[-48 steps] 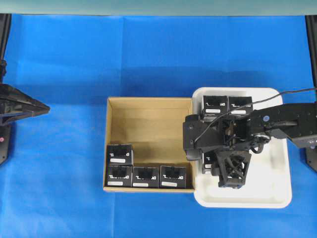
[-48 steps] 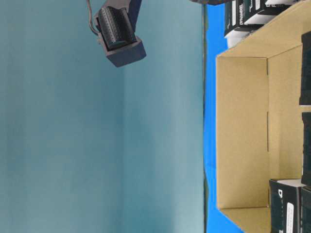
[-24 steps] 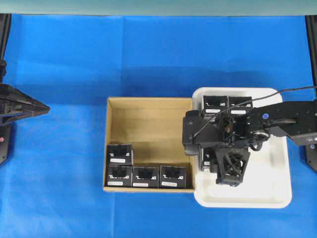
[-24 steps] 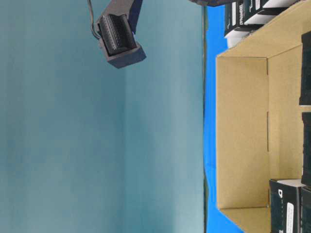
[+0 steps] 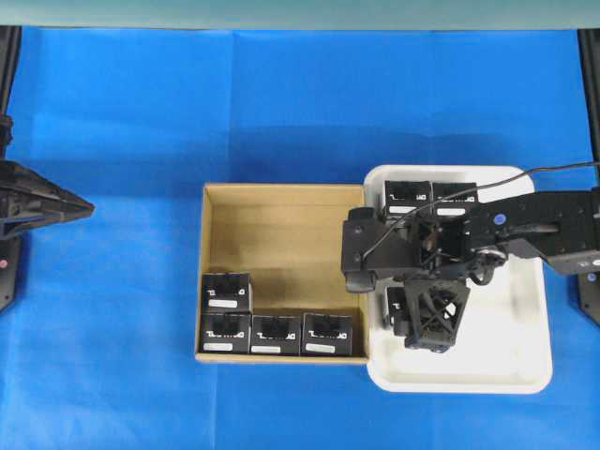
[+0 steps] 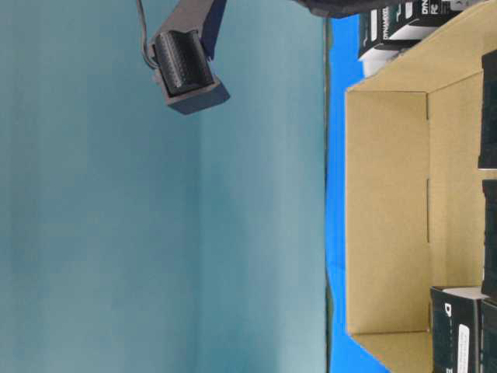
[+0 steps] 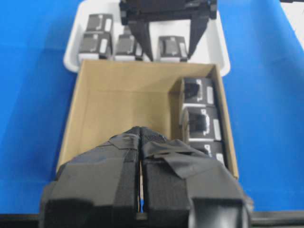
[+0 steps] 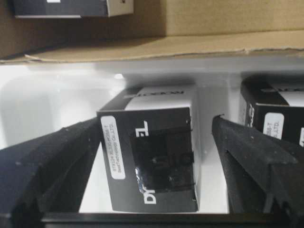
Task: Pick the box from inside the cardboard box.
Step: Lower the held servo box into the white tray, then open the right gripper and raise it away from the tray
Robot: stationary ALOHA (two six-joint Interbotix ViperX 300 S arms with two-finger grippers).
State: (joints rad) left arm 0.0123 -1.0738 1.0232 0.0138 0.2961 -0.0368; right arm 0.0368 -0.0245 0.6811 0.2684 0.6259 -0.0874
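The brown cardboard box (image 5: 281,234) holds several small black boxes along its near side, among them one at the corner (image 5: 326,334) and one on the left (image 5: 227,292). My right gripper (image 5: 386,274) hangs over the white tray (image 5: 506,347), open. Another black box (image 8: 152,152) stands on the tray floor between its fingers (image 8: 256,161); the right finger is clear of it and the left one lies close beside it. My left gripper (image 5: 86,203) waits at the left edge, shut and empty, with taped fingertips (image 7: 141,130) pressed together.
More black boxes (image 5: 408,197) stand at the tray's far end. The cardboard wall (image 8: 190,45) rises just past the tray rim. Blue cloth (image 5: 281,103) covers the table. The cardboard box's far half (image 7: 123,109) is bare tan.
My right gripper's jaws have spread wider around the black box, which stands on the tray. The arm has edged slightly left. The left arm has not moved.
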